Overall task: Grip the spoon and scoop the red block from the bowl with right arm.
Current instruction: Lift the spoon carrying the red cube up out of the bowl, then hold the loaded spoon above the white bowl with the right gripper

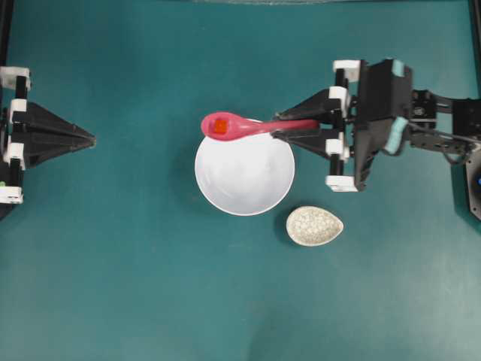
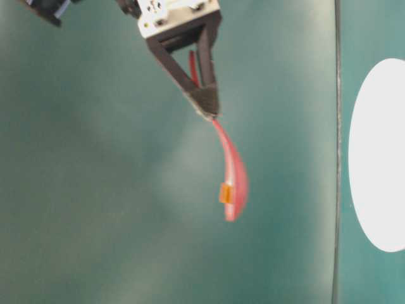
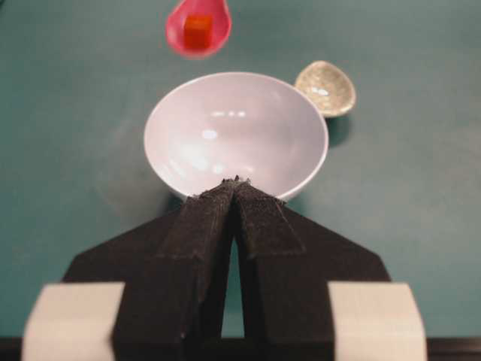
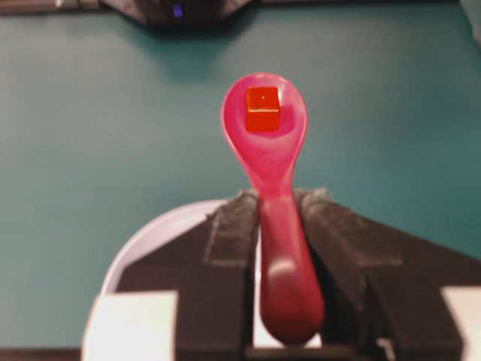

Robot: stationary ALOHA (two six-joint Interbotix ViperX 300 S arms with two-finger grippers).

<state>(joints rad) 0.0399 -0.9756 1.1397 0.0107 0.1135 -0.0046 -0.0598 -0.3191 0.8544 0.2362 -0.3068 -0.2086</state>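
Observation:
My right gripper (image 1: 279,126) (image 4: 278,201) is shut on the handle of the pink spoon (image 1: 248,126) (image 4: 272,158) (image 2: 233,171) (image 3: 197,28), holding it level above the far rim of the white bowl (image 1: 244,174) (image 3: 237,135) (image 4: 143,244). The red block (image 1: 220,126) (image 4: 262,108) (image 3: 198,31) (image 2: 225,193) lies in the spoon's scoop, lifted out of the bowl. The bowl's inside looks bare. My left gripper (image 1: 93,139) (image 3: 235,183) rests shut at the left, its tips pointing at the bowl from a distance.
A small speckled beige oval dish (image 1: 314,226) (image 3: 325,88) sits on the teal table just right of and nearer than the bowl. The right arm's body (image 1: 383,124) hangs over the right side of the table.

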